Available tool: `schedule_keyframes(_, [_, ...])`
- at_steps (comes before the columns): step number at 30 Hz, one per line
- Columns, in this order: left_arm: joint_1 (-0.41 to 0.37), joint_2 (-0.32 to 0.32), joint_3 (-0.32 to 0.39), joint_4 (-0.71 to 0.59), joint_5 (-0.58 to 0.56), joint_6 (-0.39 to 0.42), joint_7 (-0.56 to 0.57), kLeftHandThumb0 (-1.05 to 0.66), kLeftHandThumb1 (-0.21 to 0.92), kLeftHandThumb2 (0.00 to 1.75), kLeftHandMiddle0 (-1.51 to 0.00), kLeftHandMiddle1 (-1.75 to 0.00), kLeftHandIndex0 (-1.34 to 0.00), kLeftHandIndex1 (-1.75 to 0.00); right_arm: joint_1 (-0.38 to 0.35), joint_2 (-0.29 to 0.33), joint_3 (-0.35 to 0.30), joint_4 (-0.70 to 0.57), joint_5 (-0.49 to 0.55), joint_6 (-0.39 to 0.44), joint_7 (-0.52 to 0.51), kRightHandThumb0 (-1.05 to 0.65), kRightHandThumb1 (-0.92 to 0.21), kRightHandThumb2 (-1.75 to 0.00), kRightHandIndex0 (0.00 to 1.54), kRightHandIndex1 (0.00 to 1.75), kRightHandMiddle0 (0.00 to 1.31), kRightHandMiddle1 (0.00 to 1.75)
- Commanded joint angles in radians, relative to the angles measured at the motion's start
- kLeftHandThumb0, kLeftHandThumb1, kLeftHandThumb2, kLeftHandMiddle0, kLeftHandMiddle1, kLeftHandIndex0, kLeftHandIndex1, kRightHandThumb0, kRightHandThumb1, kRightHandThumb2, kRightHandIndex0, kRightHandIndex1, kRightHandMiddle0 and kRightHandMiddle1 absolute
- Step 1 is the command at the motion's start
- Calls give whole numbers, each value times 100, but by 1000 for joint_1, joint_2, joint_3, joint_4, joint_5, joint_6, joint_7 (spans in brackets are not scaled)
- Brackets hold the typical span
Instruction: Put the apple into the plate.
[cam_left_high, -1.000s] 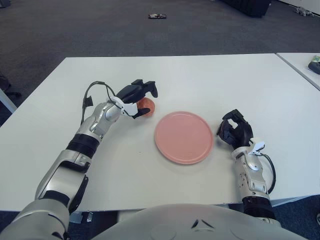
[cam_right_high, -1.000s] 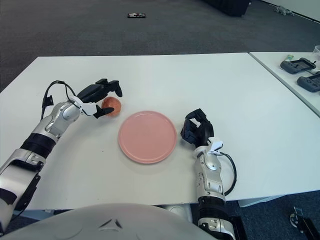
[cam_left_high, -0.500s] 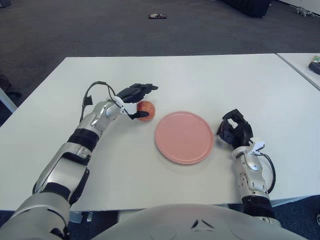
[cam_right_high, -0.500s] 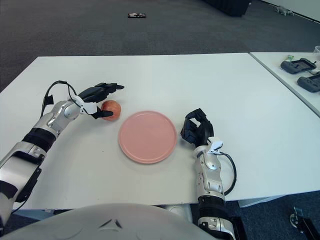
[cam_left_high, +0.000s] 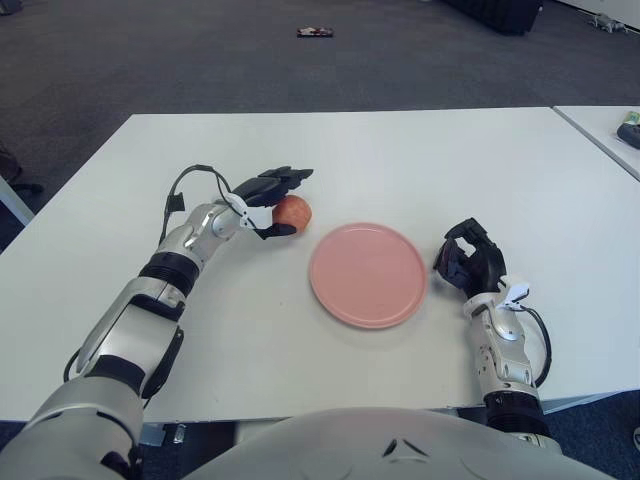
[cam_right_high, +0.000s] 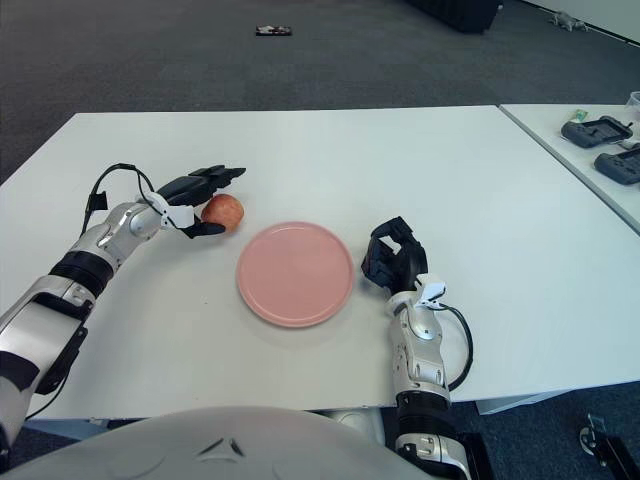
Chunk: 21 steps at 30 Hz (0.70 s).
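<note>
In the left eye view, we see the apple (cam_left_high: 292, 211) lying on the white surface (cam_left_high: 400, 160), near the left edge of the pink plate (cam_left_high: 368, 275) but not touching it. Our left robot hand (cam_left_high: 268, 197) is just beside the apple, on its left side. The fingers are spread, some reaching over the top of the fruit and one lower in front of it, and they are not closed around it. We judge that the step in hand is the grasp: the robot hand is set around the apple but does not hold it yet. The plate has nothing in it.

In the right eye view, the apple (cam_right_high: 222, 209) shows more clearly, with a small gap between it and the plate (cam_right_high: 295, 273). The left robot hand (cam_right_high: 198, 193) is loose, with fingers extended above the fruit. Our right robot hand (cam_right_high: 392, 263) shows just beside the right edge of the plate, its fingers curled and holding nothing.

For the next move, we think the left fingers must close firmly on the apple, because a round fruit can roll away. Then a short lift and a carry to the right over the plate are needed.
</note>
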Motion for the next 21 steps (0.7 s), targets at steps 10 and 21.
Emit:
schedule_keyframes(10, [-112, -32, -57, 163, 34, 26, -36, -89, 39, 95, 0, 0, 0, -12, 22, 11, -1, 28, 8, 31, -3, -45, -42, -120, 98, 175, 53, 175])
schedule_keyframes(21, [-174, -43, -190, 202, 154, 28, -49, -87, 42, 96, 0, 0, 0, -3, 22, 11, -2, 38, 8, 12, 0, -45, -42, -121, 97, 175, 53, 175])
